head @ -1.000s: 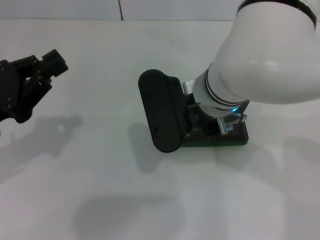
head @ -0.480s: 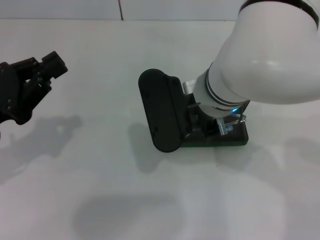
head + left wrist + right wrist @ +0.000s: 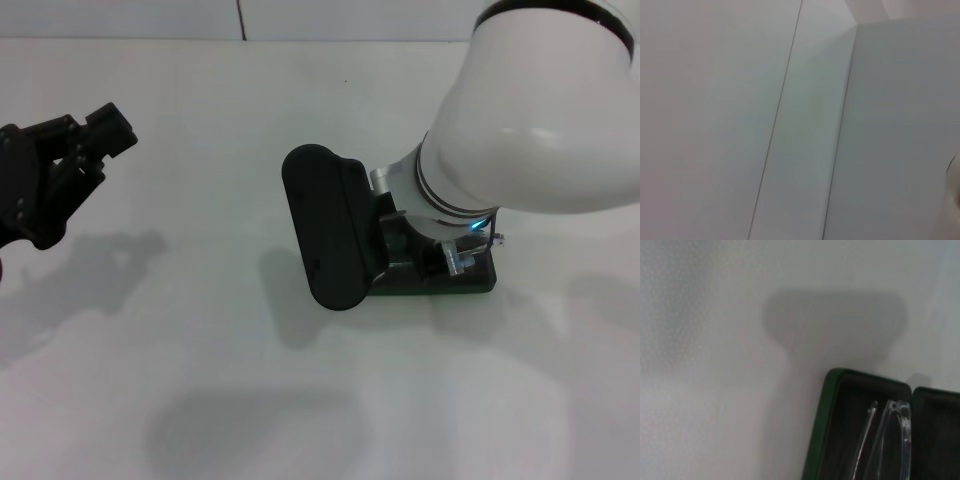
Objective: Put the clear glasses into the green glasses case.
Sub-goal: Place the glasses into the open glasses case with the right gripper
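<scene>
**Right gripper over open case; glasses in tray**

I am holding my right gripper [image 3: 430,250] directly above the green glasses case [image 3: 470,282], which is lying open on the white table [image 3: 200,330] beneath me. The clear glasses [image 3: 887,440] are resting in its dark-lined tray. I cannot tell my right gripper's finger state. My left gripper [image 3: 90,140] is hovering well apart, fingers nearly closed.

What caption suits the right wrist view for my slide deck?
Clear glasses lying in the open green glasses case on the white table.
</scene>
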Action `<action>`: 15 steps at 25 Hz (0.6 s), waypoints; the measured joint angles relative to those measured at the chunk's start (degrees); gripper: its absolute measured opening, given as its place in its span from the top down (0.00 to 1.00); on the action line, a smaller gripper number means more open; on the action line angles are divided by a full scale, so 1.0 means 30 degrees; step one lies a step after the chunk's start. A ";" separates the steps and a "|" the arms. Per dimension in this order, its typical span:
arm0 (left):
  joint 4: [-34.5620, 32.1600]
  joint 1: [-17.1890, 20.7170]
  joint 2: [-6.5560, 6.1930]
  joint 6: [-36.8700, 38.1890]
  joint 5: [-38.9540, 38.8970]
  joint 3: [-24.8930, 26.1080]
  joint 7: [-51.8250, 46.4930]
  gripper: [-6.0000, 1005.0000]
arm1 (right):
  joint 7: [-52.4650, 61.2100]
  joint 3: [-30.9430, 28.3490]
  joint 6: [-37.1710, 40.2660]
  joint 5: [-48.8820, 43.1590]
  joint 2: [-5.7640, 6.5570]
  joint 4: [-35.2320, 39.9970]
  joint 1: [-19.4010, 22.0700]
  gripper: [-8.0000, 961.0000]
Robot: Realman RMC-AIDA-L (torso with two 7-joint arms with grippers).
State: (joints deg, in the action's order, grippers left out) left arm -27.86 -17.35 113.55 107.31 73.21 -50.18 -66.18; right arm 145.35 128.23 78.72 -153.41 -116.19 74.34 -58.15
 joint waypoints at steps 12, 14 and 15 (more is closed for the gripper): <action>-0.0001 -0.0159 0.0057 -0.0006 0.0442 0.0111 0.0001 0.81 | 0.0152 0.0151 0.0209 -0.0469 0.0001 0.0190 0.0080 0.80; -0.0001 -0.0162 0.0070 -0.0028 0.0447 0.0115 0.0001 0.81 | 0.0338 0.0152 0.0221 -0.0479 0.0001 0.0148 0.0022 0.79; -0.0001 -0.0161 0.0077 -0.0037 0.0450 0.0116 0.0000 0.81 | 0.0427 0.0152 0.0248 -0.0515 0.0000 0.0139 -0.0006 0.78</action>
State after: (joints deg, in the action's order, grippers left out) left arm -27.86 -17.84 113.78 107.20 74.56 -49.83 -66.18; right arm 146.63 128.69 79.47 -154.96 -116.19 74.76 -58.17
